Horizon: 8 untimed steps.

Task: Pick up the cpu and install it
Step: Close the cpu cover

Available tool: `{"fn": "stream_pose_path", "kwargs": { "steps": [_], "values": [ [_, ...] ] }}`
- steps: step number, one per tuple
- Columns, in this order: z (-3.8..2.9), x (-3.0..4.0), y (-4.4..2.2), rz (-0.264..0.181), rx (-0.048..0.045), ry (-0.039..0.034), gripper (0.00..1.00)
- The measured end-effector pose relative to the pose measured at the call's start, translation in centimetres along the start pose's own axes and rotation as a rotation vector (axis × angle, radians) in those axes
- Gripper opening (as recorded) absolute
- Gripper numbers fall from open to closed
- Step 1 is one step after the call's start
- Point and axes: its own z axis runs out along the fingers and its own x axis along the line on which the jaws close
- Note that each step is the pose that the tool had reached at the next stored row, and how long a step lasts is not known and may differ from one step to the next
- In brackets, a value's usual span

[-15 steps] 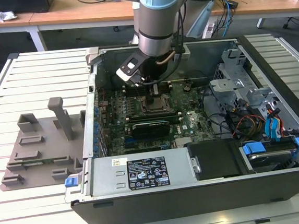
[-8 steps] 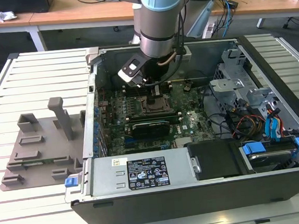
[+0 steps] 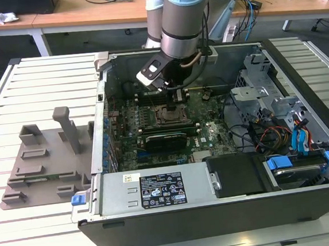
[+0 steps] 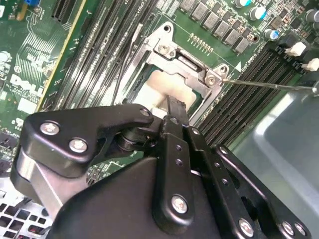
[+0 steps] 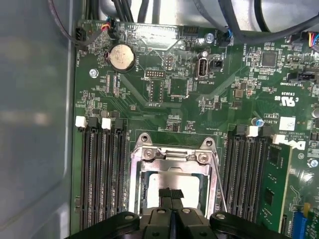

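"Silver-grey cpu (image 5: pixel 158 180) (image 4: pixel 158 83): position?"

"Flat inside the metal socket frame (image 5: pixel 172 155) (image 4: pixel 185 63) on the motherboard (image 5: pixel 174 94), per both wrist views."

"Hand (image 5: pixel 171 193) (image 4: pixel 174 105)?"

"Closed, tips together with nothing between them, directly over the cpu. Contact cannot be confirmed."

"Surroundings?"

"Open case (image 3: pixel 218 213) on the counter (image 3: pixel 41 226); grey tray (image 3: pixel 41 165) beside it, at the exterior view's left."

An open computer case (image 3: pixel 219 222) lies on its side on a white slatted table (image 3: pixel 12 96). Inside the case, a green motherboard (image 3: pixel 208 133) sits beside a silver power supply (image 3: pixel 119 196) and blue-tabbed drive bays (image 3: pixel 283 162). A grey plastic fixture tray (image 3: pixel 41 168) rests just outside the case, at the exterior view's left. Wooden desks (image 3: pixel 85 12) stand beyond the case.
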Motion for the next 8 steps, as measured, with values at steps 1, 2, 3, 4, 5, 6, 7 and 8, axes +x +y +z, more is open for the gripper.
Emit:
{"fn": "stream_pose_path", "kwargs": {
  "steps": [1, 2, 3, 4, 5, 6, 7, 8],
  "values": [
    [-0.17, 0.0, -0.01, 0.0, 0.0, 0.0, 0.11],
    [-0.33, 0.0, -0.02, 0.0, 0.0, 0.0, 0.11],
    [-0.82, 0.0, -0.05, 0.0, 0.0, 0.0, 0.11],
    [-1.18, 0.01, -0.07, 0.0, 0.0, 0.0, 0.11],
    [-1.41, 0.01, -0.09, 0.0, 0.0, 0.0, 0.11],
    [-1.55, 0.01, -0.1, 0.0, 0.0, 0.0001, 0.11],
    [-1.64, 0.01, -0.11, 0.0, 0.0, 0.0, 0.11],
    [-1.8, 0.01, -0.12, 0.0, 0.0, 0.0, 0.11]
  ]
}}
